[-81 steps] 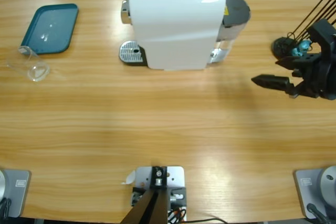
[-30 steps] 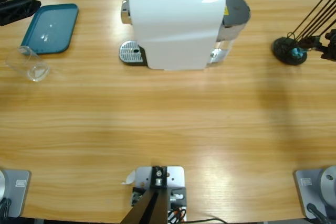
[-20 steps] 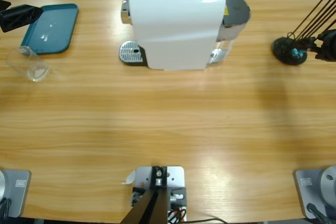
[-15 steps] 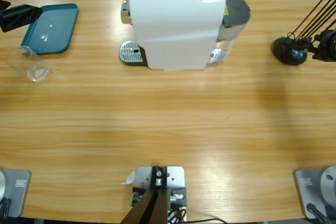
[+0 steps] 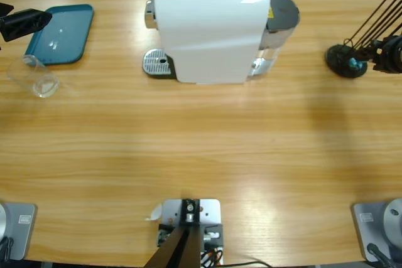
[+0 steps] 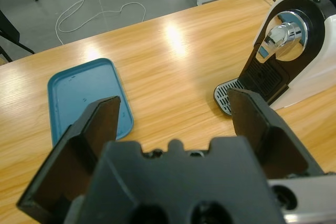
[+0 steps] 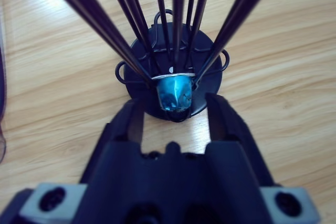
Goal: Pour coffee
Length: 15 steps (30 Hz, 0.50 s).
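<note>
from above, the white machine [image 5: 210, 26] is standing at the far middle of the surface [image 5: 201, 155], its drip grate [image 5: 156, 64] bare. a clear cup [image 5: 36, 76] is sitting far left beside a teal tray [image 5: 59, 32], probably waiting to go under the spout. no coffee is showing anywhere.

along the left gripper [image 6: 173, 116], the fingers are spreading wide, released, holding nothing, facing tray and machine.

along the right gripper [image 7: 176, 114], the fingers are parting on either side of a blue capsule [image 7: 173, 94] in its wire rack [image 7: 176, 74], seemingly lining up to grasp it; contact is unclear.
</note>
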Tool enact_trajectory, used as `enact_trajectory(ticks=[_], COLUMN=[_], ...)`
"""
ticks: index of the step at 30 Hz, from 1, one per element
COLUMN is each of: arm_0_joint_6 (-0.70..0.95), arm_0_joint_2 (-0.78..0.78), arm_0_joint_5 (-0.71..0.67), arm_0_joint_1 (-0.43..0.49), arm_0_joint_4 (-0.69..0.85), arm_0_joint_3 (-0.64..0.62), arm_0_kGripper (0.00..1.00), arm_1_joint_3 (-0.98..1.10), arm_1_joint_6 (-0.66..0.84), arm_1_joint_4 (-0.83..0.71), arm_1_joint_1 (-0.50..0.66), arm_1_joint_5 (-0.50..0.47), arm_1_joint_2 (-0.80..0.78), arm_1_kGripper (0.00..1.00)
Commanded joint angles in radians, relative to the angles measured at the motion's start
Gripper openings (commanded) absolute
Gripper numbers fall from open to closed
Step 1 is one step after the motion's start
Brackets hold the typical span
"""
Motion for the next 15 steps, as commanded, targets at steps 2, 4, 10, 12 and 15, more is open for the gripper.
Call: enact_trajectory(ticks=[2, 4, 10, 12, 15], arm_0_joint_6=[0.010, 0.010, 0.015, 0.015, 0.015], arm_0_joint_2=[0.012, 0.010, 0.009, 0.009, 0.010], arm_0_joint_5=[0.018, 0.018, 0.018, 0.018, 0.018], arm_0_joint_1=[0.010, 0.010, 0.010, 0.010, 0.010], arm_0_joint_4=[-0.011, -0.011, -0.011, -0.011, -0.011], arm_0_joint_3=[0.040, 0.040, 0.041, 0.042, 0.043], arm_0_kGripper=[0.869, 0.871, 0.872, 0.872, 0.871], arm_1_joint_3=[0.025, 0.025, 0.025, 0.025, 0.030], arm_1_joint_6=[-0.009, -0.009, -0.009, -0.009, -0.009], arm_1_joint_4=[-0.015, -0.019, -0.024, -0.025, -0.029], arm_1_joint_1=[-0.020, -0.021, -0.023, -0.023, -0.023], arm_1_joint_5=[0.009, 0.009, 0.008, 0.008, 0.004], arm_1_joint_2=[0.065, 0.071, 0.068, 0.069, 0.065], arm_1_kGripper=[0.342, 0.342, 0.342, 0.333, 0.089])
